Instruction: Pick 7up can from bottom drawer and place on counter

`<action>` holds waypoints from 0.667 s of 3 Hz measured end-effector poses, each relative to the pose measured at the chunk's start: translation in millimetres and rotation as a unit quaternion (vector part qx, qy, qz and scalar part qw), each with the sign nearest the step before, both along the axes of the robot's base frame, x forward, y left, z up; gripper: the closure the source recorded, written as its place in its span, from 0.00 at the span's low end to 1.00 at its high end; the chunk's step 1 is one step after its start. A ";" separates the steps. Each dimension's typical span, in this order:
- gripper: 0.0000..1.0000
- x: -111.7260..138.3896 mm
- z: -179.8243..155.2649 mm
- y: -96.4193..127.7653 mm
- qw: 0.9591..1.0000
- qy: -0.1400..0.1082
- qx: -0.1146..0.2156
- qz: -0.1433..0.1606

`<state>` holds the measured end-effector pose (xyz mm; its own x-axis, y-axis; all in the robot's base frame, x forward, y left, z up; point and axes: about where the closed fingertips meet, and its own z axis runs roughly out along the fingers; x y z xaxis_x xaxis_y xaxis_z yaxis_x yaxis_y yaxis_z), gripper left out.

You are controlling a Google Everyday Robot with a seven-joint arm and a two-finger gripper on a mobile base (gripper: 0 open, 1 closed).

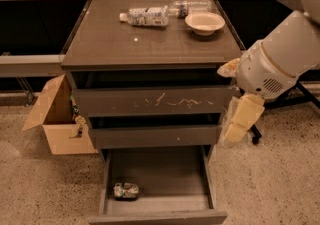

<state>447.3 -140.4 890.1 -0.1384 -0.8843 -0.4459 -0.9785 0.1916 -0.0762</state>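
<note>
The 7up can (126, 190), small, dented and silvery with green marks, lies on its side near the front left of the open bottom drawer (165, 169). The drawer is pulled out below two shut drawers. The counter (150, 44) is the glossy dark top of the cabinet. My gripper (241, 118), cream-coloured, hangs from the big white arm (280, 61) at the cabinet's right side. It is level with the upper two drawers, well above and to the right of the can.
Two clear plastic bottles (146, 16) (190, 6) lie at the back of the counter beside a white bowl (204, 22). The top drawer front (165, 101) is scratched. An open cardboard box (57, 119) stands on the floor at left. Black chair legs (300, 96) are behind the arm.
</note>
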 end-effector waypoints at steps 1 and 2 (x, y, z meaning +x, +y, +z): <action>0.00 -1.1 -34.3 37.8 0.998 0.018 0.054 0.024; 0.00 -1.1 -34.5 37.9 0.998 0.018 0.054 0.025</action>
<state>446.2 -102.5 855.6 -0.1136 -0.8374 -0.5346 -0.9887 0.1484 -0.0223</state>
